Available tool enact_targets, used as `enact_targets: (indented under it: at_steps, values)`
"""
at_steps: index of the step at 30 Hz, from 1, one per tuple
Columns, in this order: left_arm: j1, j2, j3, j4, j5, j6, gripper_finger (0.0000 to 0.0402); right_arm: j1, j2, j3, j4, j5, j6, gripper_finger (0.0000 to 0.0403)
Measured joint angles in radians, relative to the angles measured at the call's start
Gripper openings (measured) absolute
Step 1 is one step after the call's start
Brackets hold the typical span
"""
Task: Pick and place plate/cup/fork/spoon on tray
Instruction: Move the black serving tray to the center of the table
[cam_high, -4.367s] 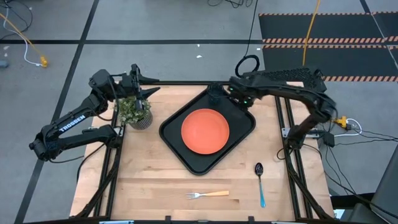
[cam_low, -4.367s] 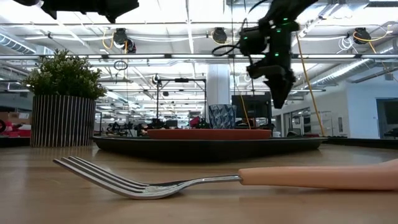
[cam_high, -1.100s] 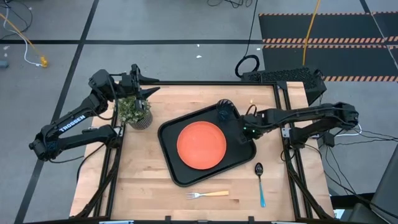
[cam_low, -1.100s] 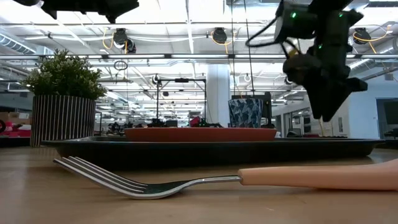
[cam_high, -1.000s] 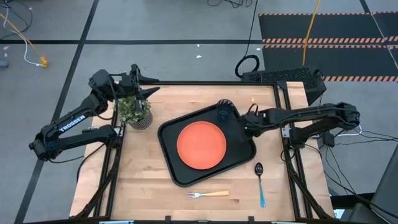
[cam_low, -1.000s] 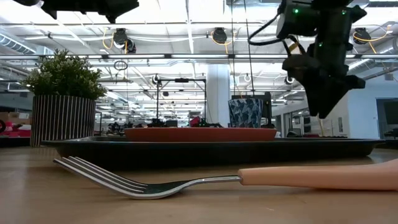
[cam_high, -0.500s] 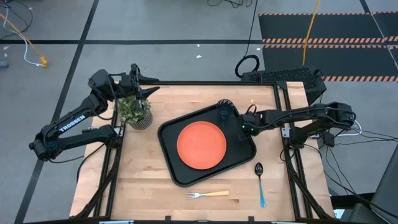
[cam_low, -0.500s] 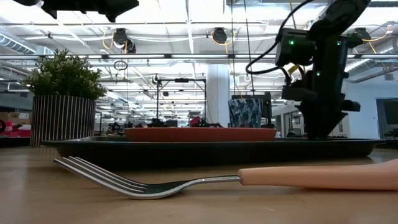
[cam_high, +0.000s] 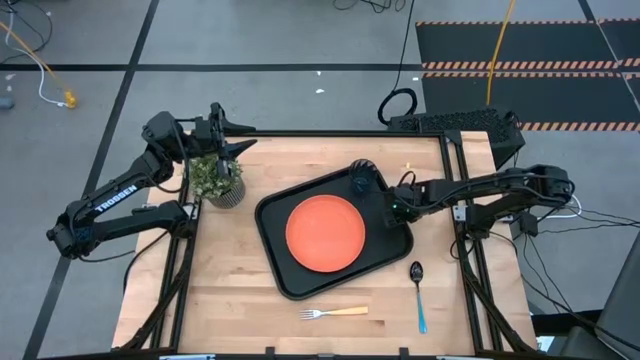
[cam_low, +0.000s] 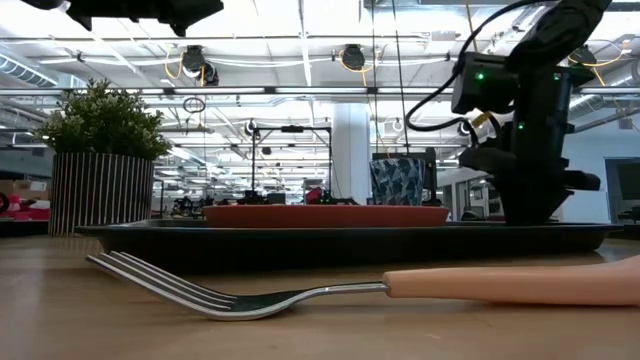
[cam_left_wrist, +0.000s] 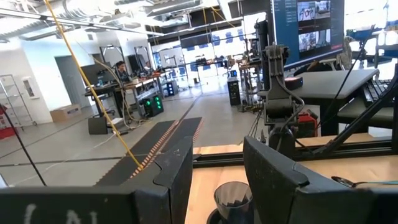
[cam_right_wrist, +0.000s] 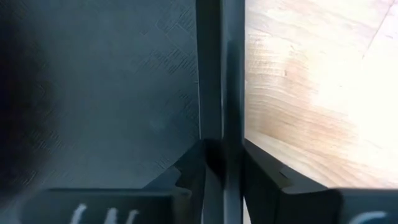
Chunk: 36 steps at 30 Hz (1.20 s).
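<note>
The black tray lies askew on the table, with the orange plate at its middle and the dark grey cup standing in its far corner. My right gripper is down at the tray's right rim, shut on it. The fork and the blue-handled spoon lie flat on the wood near the front edge. My left gripper waits open and empty above the potted plant; its open fingers show in the left wrist view. My right gripper pinches the tray's raised right rim between its two fingers, one finger inside the tray and one outside over the wood. The fingers come from above, pointing down, and stand across the rim. The tray lies flat on the table.
The striped pot with the green plant stands at the table's far left, beside the tray. Bare wood lies left of the tray and along the front edge around the fork.
My right gripper, which hung above the tray's right side, has come down until its fingers straddle the tray's right rim. The tray has turned and shifted, carrying the plate and cup with it; the fork and spoon have stayed where they were.
</note>
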<state>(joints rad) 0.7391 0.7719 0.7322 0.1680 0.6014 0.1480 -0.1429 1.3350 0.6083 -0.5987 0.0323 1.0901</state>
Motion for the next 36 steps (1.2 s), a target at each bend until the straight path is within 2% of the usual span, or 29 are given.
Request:
enact_targets:
  at_steps: [4,13,17,20,24,36]
  values:
    - [0.0,0.0,0.0,-0.005,0.0,0.001,0.0145,0.0,0.0,-0.001,-0.004,-0.014,0.004,0.0054]
    - [0.0,0.0,0.0,-0.017,0.0,0.004,0.0145,0.035,0.001,-0.002,-0.007,-0.06,0.087,0.0049]
    - [0.0,0.0,0.0,-0.019,0.0,0.003,0.0145,0.073,0.001,-0.002,-0.008,-0.051,0.14,0.0049]
    - [0.0,0.0,0.0,-0.021,0.0,0.001,0.0145,0.098,0.001,-0.002,-0.009,-0.003,0.166,0.0049]
    - [0.0,0.0,0.0,-0.021,0.0,0.001,0.0145,0.106,-0.008,-0.003,0.001,0.005,0.159,0.0049]
    - [0.0,0.0,0.0,-0.017,0.0,0.001,0.0145,0.105,-0.085,-0.007,0.015,-0.059,0.121,0.0051]
